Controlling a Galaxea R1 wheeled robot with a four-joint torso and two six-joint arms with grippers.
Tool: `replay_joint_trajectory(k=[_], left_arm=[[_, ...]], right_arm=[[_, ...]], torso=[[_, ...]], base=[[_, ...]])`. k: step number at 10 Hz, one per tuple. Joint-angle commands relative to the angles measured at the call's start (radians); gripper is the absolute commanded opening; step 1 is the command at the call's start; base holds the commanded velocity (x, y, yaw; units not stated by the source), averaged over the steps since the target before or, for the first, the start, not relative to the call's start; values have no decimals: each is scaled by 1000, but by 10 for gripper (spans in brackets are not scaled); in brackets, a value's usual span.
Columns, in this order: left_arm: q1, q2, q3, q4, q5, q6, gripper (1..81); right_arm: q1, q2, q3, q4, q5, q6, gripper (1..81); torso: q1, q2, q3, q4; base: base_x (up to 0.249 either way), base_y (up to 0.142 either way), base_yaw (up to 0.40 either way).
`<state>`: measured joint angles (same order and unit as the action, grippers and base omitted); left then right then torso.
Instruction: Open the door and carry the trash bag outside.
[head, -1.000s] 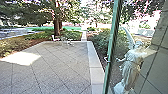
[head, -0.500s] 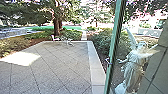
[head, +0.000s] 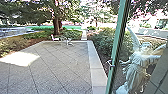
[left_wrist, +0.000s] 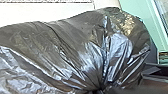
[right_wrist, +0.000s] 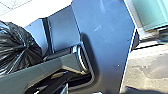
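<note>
Up high on the robot, the head view faces forward and down, sweeping across the paved patio (head: 57, 65) to the tree trunk (head: 57, 23), a green frame (head: 117, 45) standing close on the right. And the left wrist view, it's right up against the trash bag (left_wrist: 75, 47)! The right wrist view peers down past the robot's own dark plate (right_wrist: 107, 32), very near, sharing the bag's gathered black plastic with the left.

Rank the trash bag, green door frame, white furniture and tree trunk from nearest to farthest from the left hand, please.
1. Trash bag, close up in the left wrist view.
2. Green door frame, on the head view's right.
3. White furniture, far end of the paving.
4. Tree trunk, beyond the paving, left of centre.
</note>
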<state>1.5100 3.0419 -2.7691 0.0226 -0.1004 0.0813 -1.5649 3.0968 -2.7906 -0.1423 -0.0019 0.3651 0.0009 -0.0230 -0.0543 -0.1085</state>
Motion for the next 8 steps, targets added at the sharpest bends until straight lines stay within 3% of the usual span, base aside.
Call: replay_joint_trajectory(k=[1, 8], left_arm=[[-50, 0, 0, 2, 47, 6, 10], [-50, 0, 0, 0, 47, 5, 10]], right_arm=[[42, 4, 2, 0, -59, -2, 811], [44, 4, 2, 1, -56, -2, 811]], torso=[[0, 0, 0, 0], [1, 0, 0, 0]], base=[[132, 0, 0], [132, 0, 0]])
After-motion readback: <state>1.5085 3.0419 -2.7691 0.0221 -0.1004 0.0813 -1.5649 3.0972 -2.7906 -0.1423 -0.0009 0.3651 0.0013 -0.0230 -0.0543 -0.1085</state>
